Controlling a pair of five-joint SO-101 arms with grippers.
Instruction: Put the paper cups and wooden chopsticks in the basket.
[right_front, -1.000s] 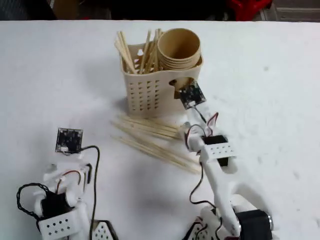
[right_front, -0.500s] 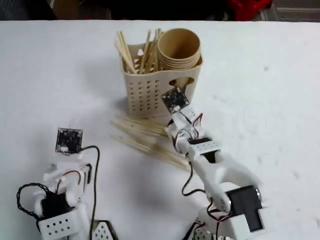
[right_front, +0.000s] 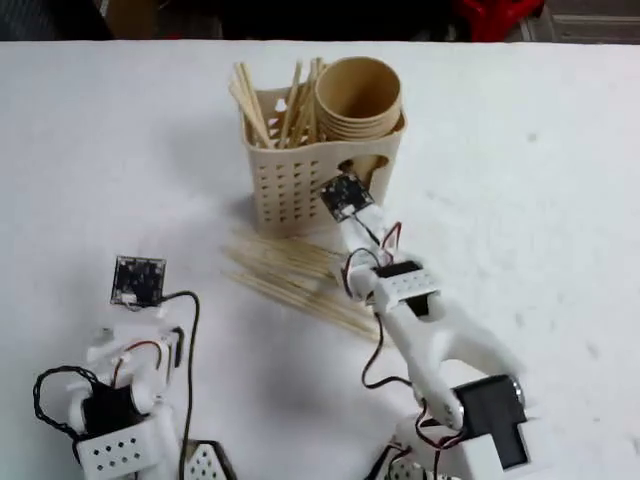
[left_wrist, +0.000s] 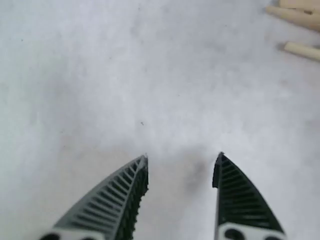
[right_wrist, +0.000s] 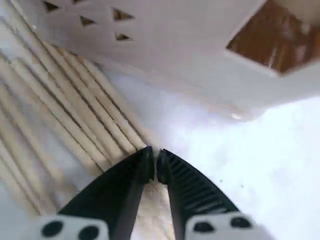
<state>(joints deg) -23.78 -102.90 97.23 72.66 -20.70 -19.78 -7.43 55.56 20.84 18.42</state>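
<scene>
A cream perforated basket (right_front: 290, 180) holds stacked paper cups (right_front: 358, 95) and several upright wooden chopsticks (right_front: 268, 100). More loose chopsticks (right_front: 285, 272) lie in a pile on the table in front of the basket. My right arm (right_front: 400, 300) stretches toward the basket's front. In the right wrist view, the right gripper (right_wrist: 154, 152) is shut, its tips low over the ends of the loose chopsticks (right_wrist: 75, 105), close to the basket wall (right_wrist: 165, 45). My left gripper (left_wrist: 183, 156) is open over bare table, with two chopstick ends (left_wrist: 300, 50) farther off.
The white table (right_front: 540, 180) has free room to the right and far left of the basket. My left arm (right_front: 120, 400) sits at the near left corner, away from the pile. Dark clutter lines the table's far edge.
My right arm swung left from the basket's right front corner toward the chopstick pile. The left arm stayed still. Basket, cups and chopsticks have not moved.
</scene>
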